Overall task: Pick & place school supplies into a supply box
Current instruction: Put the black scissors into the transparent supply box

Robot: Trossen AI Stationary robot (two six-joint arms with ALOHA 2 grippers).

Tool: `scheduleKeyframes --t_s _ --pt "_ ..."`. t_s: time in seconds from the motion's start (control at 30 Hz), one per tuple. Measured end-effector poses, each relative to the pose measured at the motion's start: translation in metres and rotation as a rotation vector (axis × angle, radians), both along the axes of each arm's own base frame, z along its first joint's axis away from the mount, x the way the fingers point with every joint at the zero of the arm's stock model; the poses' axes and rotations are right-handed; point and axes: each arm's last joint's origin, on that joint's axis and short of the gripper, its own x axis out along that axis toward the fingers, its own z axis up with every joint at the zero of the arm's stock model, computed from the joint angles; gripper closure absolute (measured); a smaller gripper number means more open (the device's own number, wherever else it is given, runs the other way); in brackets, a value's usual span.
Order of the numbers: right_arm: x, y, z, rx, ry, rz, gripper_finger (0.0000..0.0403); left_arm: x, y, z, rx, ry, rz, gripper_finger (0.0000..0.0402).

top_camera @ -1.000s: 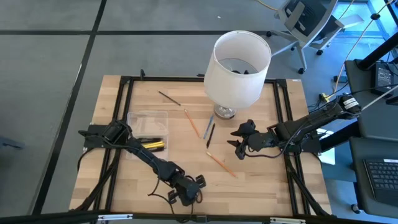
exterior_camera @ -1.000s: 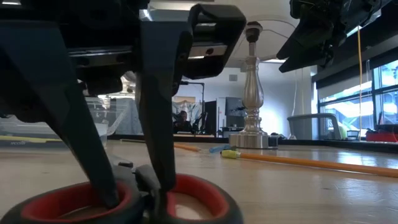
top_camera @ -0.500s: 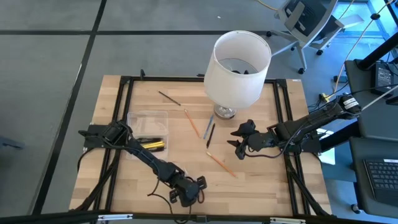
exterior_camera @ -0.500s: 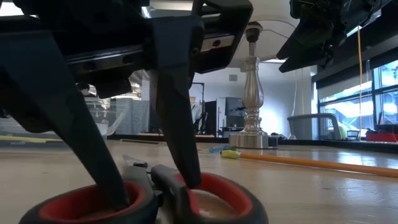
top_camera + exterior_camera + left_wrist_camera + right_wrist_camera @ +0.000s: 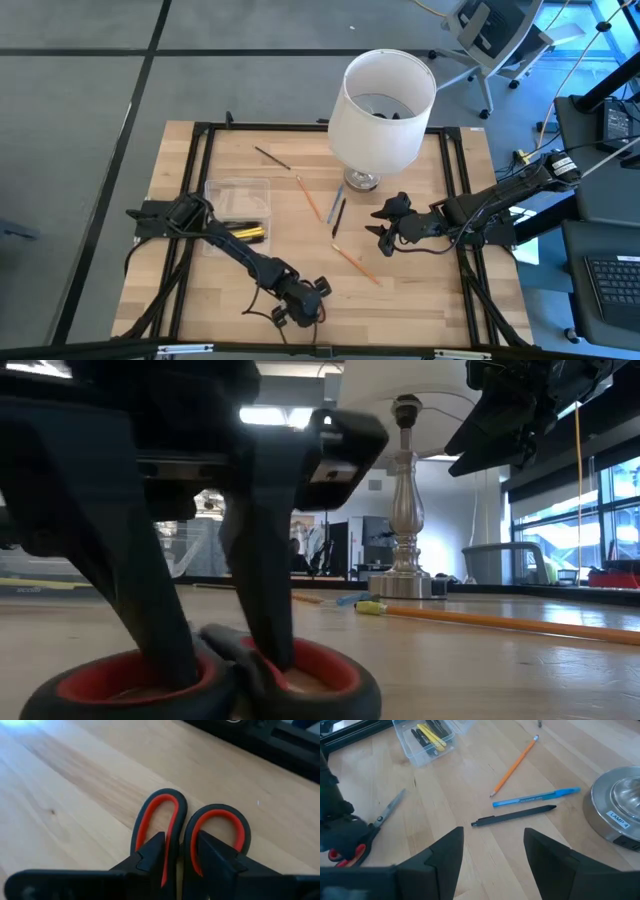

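Two black fingers [image 5: 170, 650] of the left gripper [image 5: 177, 852] poke down into the red rings of the scissors [image 5: 190, 827], one finger in each ring. Its jaws are part open, and the scissors lie flat on the desk [image 5: 420, 290] at its near edge. Farther back from the scissors, the clear box [image 5: 237, 212] holds yellow and black pens. An orange pencil [image 5: 354, 264] lies between the scissors and the lamp [image 5: 380, 110]. The right gripper [image 5: 385, 228] hangs near the lamp, jaws part open and holding nothing.
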Motion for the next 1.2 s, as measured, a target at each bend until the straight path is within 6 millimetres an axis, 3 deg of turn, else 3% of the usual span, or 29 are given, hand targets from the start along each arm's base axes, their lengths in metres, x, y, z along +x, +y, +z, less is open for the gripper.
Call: scheduleKeyframes --t_s 0.27,0.83,1.2 --pt "0.0 0.0 0.0 -0.001 0.001 0.0 0.0192 0.003 0.004 -0.006 -0.068 0.068 0.076 0.0318" --pt "0.0 0.0 0.0 -0.003 0.005 0.001 0.0192 0.009 0.002 -0.005 -0.086 -0.013 0.108 0.0333" --pt "0.0 0.0 0.0 -0.005 0.007 0.002 0.0192 0.006 0.011 0.028 -0.124 -0.06 0.347 0.0334"
